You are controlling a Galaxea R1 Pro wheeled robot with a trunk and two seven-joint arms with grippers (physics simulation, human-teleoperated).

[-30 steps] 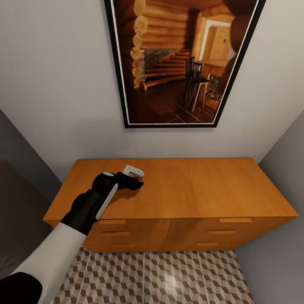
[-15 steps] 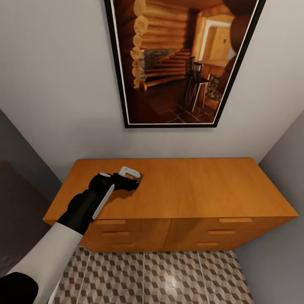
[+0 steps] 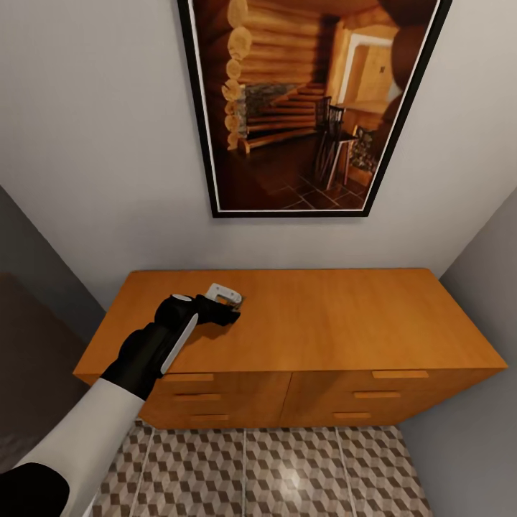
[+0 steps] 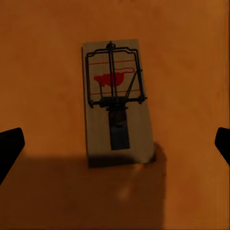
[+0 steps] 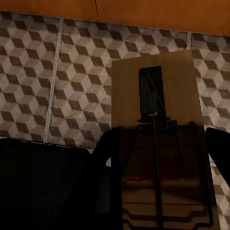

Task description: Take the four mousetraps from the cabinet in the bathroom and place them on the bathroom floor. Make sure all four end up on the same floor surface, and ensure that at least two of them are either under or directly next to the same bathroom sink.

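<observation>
Head view: the low, wide orange-brown wooden cabinet [image 3: 323, 323] stands against a pale wall beneath a large black-framed picture of a log-cabin interior [image 3: 309, 100]; its flat top serves as a counter, and its drawer fronts with slim matching bar handles [image 3: 400, 374] appear shut, so their contents cannot be seen. The black-and-white left arm reaches over the left part of the top, and the left pincer [image 3: 231, 310] hangs just above the wood; a sliver of mousetrap shows at its tip.

Left wrist view: a small flat rectangular pale-wood mousetrap with dark wire parts and a red printed mark [image 4: 116, 101] lies flat on the cabinet top [image 4: 191, 72]; its long axis runs along the line of sight, the wire loop end pointing away from the camera and the dark plate end toward it. The two black fingertips [image 4: 9, 146] of the left pincer stand wide apart, one on either side of the trap and not touching it (the near end of the board falls in the arm's shadow).

Right wrist view: the right pincer [image 5: 158, 191] is clamped on a second wooden mousetrap [image 5: 158, 110], its fingers against the long edges; the trap's long axis follows the fingers, the plate end pointing outward. Below lies the bathroom floor of cube-patterned brown, beige and white tiles [image 5: 48, 81], with the cabinet's base [image 5: 143, 9] beyond.
</observation>
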